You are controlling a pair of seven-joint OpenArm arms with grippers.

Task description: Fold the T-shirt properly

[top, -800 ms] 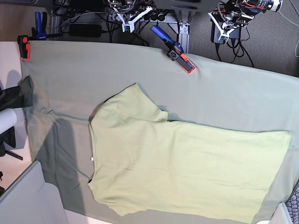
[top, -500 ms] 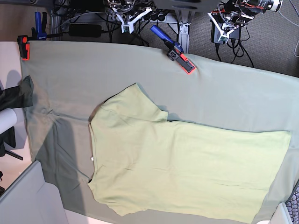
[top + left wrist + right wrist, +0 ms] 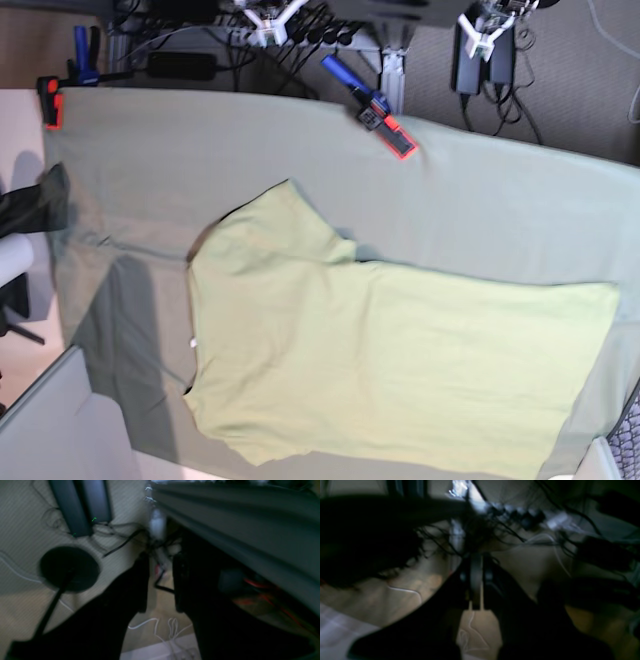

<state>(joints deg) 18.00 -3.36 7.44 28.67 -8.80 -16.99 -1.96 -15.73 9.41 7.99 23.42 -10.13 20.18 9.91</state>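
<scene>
2 grippers, left [image 3: 161, 585] partly open and empty, right [image 3: 477, 582] closed, holding nothing: pinch shirt [image 3: 400, 350] edges only, lift evenly, keep cloth [image 3: 400, 190] down.

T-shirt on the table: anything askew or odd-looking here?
The T-shirt lies spread but not square: its upper left part pokes up in a peak beyond the rest of the top edge, and the lower left edge is ragged. Nothing looks spilled.
</scene>
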